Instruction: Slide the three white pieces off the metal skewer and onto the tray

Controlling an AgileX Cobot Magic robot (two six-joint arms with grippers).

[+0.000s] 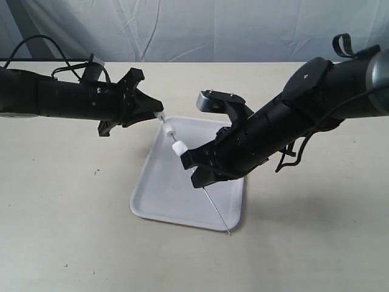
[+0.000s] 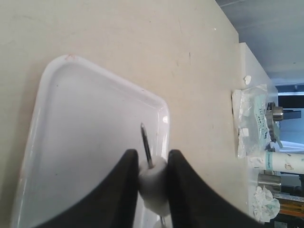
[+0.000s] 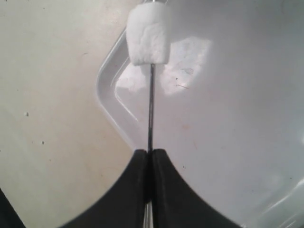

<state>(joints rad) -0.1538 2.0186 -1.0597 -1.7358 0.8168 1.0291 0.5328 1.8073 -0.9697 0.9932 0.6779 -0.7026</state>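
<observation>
Both arms are on the metal skewer (image 1: 216,210) here. The left arm comes in nearly level from the left side, and the left fingers (image 1: 149,111) are clamped on the top white piece (image 1: 161,115), right at the skewer's upper end. In the left wrist view that piece (image 2: 153,183) is squeezed between the two black fingers (image 2: 124,190), with the skewer's end (image 2: 146,145) poking out past it.

The right arm reaches down and across from the upper right, elbow high, wrist angled toward the tray (image 1: 164,194). The right fingers (image 1: 197,175) are pressed together on the bare rod partway down; its wrist view shows them (image 3: 137,190) closed tight around the thin metal (image 3: 150,109).

The skewer slants over the tray, high end at the left. The other two white pieces are threaded between the two grips: the middle piece (image 1: 168,129) just below the left fingers, and the lower piece (image 1: 179,148) near the right fingers. The low tip sticks out past the tray's rim over the table (image 1: 73,231); can't tell if it touches.
</observation>
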